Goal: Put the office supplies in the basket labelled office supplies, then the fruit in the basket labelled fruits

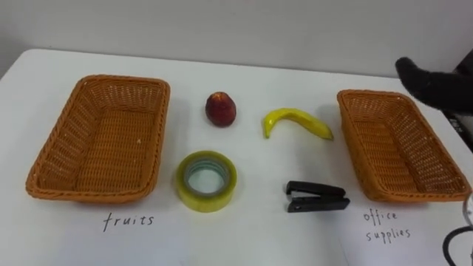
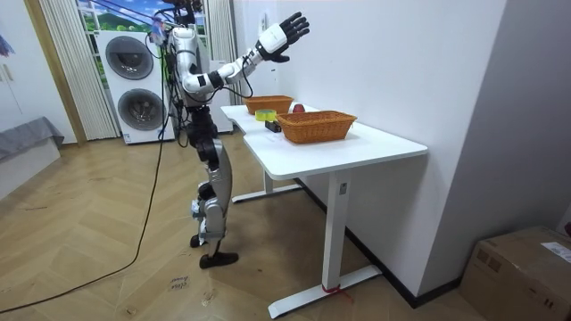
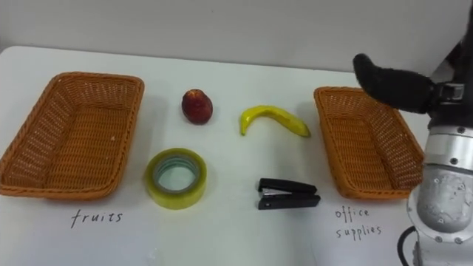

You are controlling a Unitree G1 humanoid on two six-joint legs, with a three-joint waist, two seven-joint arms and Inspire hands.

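On the white table (image 1: 259, 229) lie a red apple (image 1: 220, 108), a yellow banana (image 1: 297, 121), a roll of yellow tape (image 1: 206, 180) and a black stapler (image 1: 316, 197). A wicker basket (image 1: 100, 140) at the left is labelled fruits. Another wicker basket (image 1: 403, 144) at the right is labelled office supplies. Both baskets hold nothing. My right hand (image 3: 388, 80) hangs high above the right basket's far end, apart from everything. In the room view that right hand (image 2: 284, 36) is raised with its fingers spread open.
A wall runs just behind the table's far edge. The stapler lies closest to the right basket, the tape closest to the left one. In the room view I stand at the table's long side, with washing machines (image 2: 134, 85) behind me.
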